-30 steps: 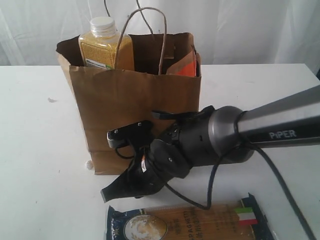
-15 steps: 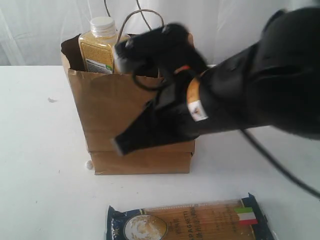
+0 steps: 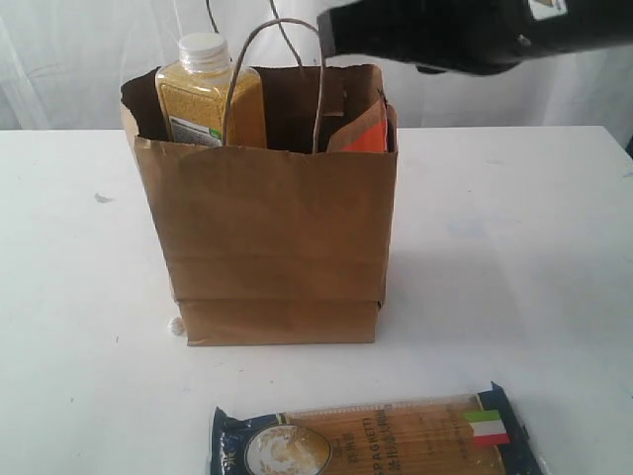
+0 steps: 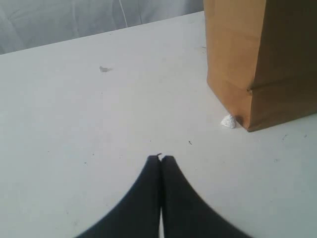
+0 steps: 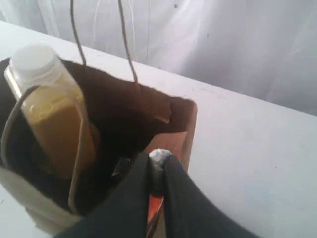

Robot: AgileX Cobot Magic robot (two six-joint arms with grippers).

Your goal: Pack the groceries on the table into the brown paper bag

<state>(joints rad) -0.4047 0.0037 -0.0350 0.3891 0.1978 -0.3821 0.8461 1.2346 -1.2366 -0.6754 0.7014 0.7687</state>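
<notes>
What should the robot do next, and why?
Probably lower the right gripper to the blue-ended spaghetti pack. It is the only grocery in sight lying on the table outside the brown paper bag. The white-capped bottle and orange-labelled pouch stand inside, and the gripper hangs above the bag.

The exterior view looks from above the near edge of the tabletop (image 3: 79,297), tilted slightly down toward the far edge, with the bag (image 3: 267,237) central. The left wrist view sits low and close over the tabletop, facing the far edge and catching the bag's bottom corner. The right wrist view hangs close above the bag's mouth, looking in. All three share the bag.
</notes>
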